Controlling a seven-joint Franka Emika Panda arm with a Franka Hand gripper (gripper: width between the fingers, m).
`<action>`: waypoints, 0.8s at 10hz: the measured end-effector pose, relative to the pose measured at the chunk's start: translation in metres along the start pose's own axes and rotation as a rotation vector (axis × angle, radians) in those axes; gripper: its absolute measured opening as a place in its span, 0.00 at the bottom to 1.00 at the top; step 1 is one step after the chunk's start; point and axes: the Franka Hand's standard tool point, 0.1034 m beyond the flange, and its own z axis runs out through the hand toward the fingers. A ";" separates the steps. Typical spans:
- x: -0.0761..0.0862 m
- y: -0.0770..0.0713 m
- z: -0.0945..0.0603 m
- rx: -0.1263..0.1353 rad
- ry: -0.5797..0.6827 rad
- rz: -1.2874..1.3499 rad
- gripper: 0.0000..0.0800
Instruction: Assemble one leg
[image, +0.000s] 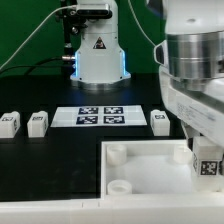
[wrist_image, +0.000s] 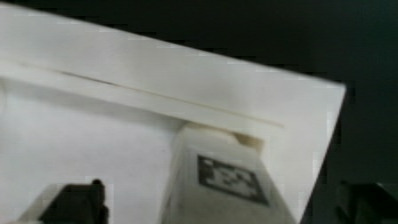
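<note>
Honestly, looks about halfway: the leg (wrist_image: 224, 170) stands upright at the white panel's (image: 140, 165) corner near the worktop's front edge, gripper (image: 203, 160) around it, though can't tell how tight.

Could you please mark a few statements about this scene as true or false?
1. Three loose legs lie on the table. True.
2. The marker board lies on the panel. False: it lies on the table, behind the panel.
3. The hand holds a tagged leg at the panel's corner. True.
4. The panel is black. False: it is white.
</note>
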 end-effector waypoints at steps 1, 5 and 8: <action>0.002 0.001 0.001 -0.001 0.001 -0.085 0.81; 0.006 0.002 0.000 -0.009 0.008 -0.563 0.81; 0.005 -0.002 -0.001 -0.043 0.040 -1.077 0.81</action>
